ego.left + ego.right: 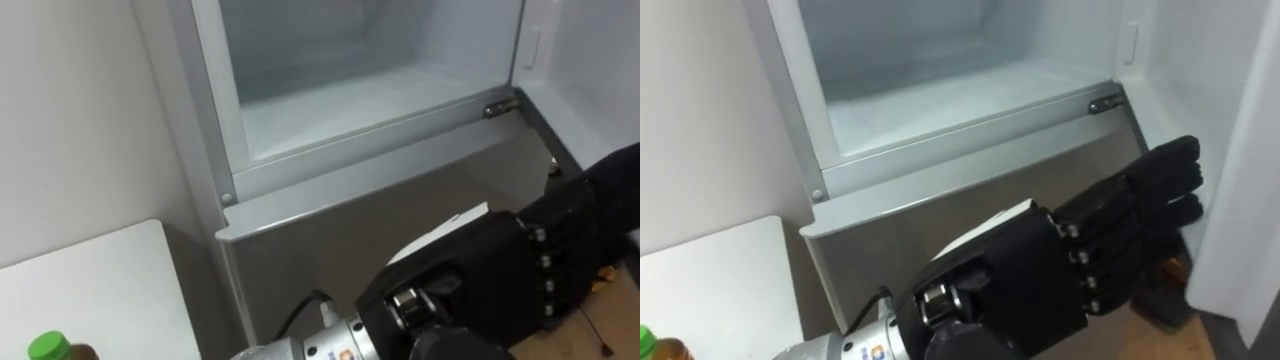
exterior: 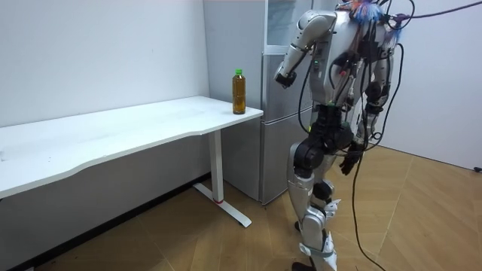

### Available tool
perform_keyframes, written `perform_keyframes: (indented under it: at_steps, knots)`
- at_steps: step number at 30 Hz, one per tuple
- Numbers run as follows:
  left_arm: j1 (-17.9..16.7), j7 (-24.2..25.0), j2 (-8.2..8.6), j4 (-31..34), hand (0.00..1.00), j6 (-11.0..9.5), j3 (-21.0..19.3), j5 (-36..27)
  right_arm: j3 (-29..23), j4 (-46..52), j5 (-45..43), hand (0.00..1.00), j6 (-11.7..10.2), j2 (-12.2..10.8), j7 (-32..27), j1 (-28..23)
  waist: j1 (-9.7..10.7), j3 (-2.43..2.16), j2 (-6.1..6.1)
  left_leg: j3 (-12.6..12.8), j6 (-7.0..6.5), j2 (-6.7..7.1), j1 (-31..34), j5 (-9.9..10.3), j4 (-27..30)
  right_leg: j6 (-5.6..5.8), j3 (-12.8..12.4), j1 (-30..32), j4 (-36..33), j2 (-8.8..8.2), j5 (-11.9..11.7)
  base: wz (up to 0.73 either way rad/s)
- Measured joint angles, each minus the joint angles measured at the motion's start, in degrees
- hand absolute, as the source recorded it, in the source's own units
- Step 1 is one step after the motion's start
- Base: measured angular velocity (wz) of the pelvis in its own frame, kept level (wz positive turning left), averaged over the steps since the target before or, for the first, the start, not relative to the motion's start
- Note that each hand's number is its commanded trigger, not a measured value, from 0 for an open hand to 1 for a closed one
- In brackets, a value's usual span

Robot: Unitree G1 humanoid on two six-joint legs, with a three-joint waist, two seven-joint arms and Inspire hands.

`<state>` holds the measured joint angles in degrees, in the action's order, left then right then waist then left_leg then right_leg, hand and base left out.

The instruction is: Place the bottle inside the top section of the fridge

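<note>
The bottle, amber with a green cap, stands upright on the corner of the white table closest to the fridge. Its cap peeks in at the lower left of the eye views. The upper fridge compartment stands open and bare inside. My left hand is raised in front of the grey lower fridge door, back towards me, fingers straight and holding nothing. It is well to the right of the bottle. My right hand hangs by my hip.
I stand facing the grey fridge, with the table on my left. The upper door is swung open on the right. A white wall lies left of the fridge. Wooden floor stretches behind me.
</note>
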<state>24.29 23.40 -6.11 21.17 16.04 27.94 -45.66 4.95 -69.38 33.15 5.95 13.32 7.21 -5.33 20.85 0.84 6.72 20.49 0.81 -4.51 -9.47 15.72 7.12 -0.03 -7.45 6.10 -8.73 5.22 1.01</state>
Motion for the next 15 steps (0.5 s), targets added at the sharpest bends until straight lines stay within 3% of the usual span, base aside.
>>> perform_keyframes:
  at_steps: [2, 8, 15]
  knots:
    - [0.32, 0.42, 1.32, -1.32, 0.0, -0.11, 0.16, 0.0, 0.0, 0.0, 0.0, 0.0, 0.32, 0.02, -0.01, -0.22, 0.92, 0.0, 0.0, 0.29, 0.0, 0.01, -0.05, 0.03, -0.26, 0.01, -0.03, 0.18, -0.01, 0.04, 0.0, -0.07]
    - [3.95, 1.4, 2.23, -4.9, 0.0, -0.77, 1.64, -1.24, 0.07, 0.02, 0.25, 0.0, 0.41, 0.01, 0.49, -0.27, 1.7, 0.02, 0.03, 1.38, 0.07, -0.07, 0.25, 0.09, -0.47, 0.03, -0.59, 1.0, 0.05, 0.32, -0.12, -0.09]
    - [4.83, 2.14, 2.71, -6.99, 0.0, -1.1, 3.59, -6.67, 0.07, -0.02, 0.28, 0.0, 0.37, 0.04, 1.0, -0.12, 3.11, 0.15, 0.4, 1.42, 0.08, -0.1, 0.32, 0.09, -0.47, 0.02, -0.63, 1.01, 0.11, 0.33, -0.07, 0.0]
